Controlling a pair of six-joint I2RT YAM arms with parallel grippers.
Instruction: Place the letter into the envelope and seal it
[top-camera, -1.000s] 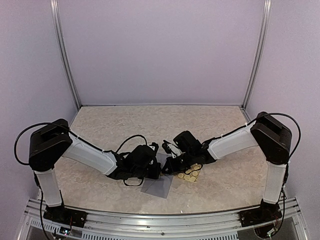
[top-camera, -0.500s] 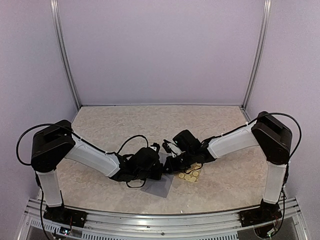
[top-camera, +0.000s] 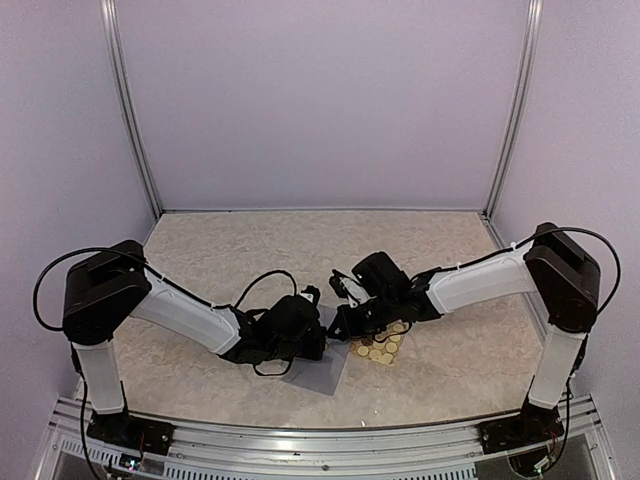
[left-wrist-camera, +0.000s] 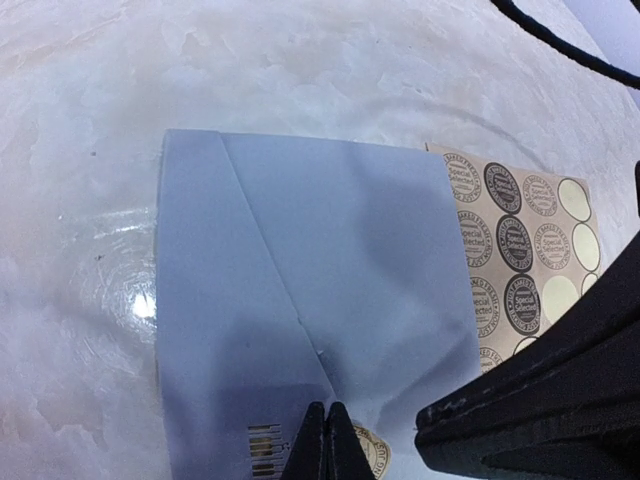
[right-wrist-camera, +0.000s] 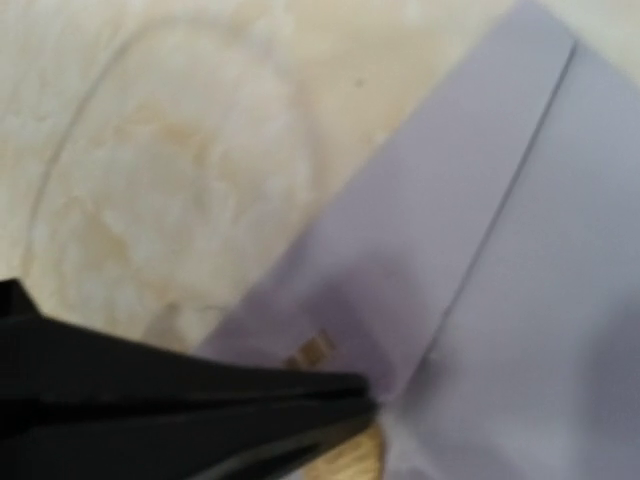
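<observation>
reading the print first: the tan sticker sheet (left-wrist-camera: 510, 240) carries dark round labels with "special" legible, the smaller words too tiny to read; several spots at its right edge are bare pale circles. a small barcode (left-wrist-camera: 265, 445) is printed on the envelope (left-wrist-camera: 300, 330) at bottom centre of the left wrist view, digits unreadable. a gold round sticker (left-wrist-camera: 372, 450) sits on the envelope just right of the left gripper (left-wrist-camera: 327, 445) tips.

table (top-camera: 250, 250) is a glossy mottled beige-white stone look. plain lavender walls (top-camera: 320, 100) on three sides, metal posts (top-camera: 130, 120) in the back corners, metal rail (top-camera: 320, 445) along the bottom of the top view.

envelope (top-camera: 318, 375) lies flat in the lower centre of the top view, matte grey-lavender paper. its triangular flap (left-wrist-camera: 350, 230) is folded down, creases visible. the sticker sheet (top-camera: 378, 345) is tucked partly under its right edge.

left gripper (top-camera: 318, 335) pinched fully together, tips down at the flap point; no object seen between them. right gripper (right-wrist-camera: 365, 390) also closed tight, black fingers coming in from lower left of its view onto the envelope (right-wrist-camera: 500, 250), a tan round shape just below the tip, blurred. both grippers meet over the envelope's middle in the top view, right gripper (top-camera: 340, 325) just beside the left.
</observation>
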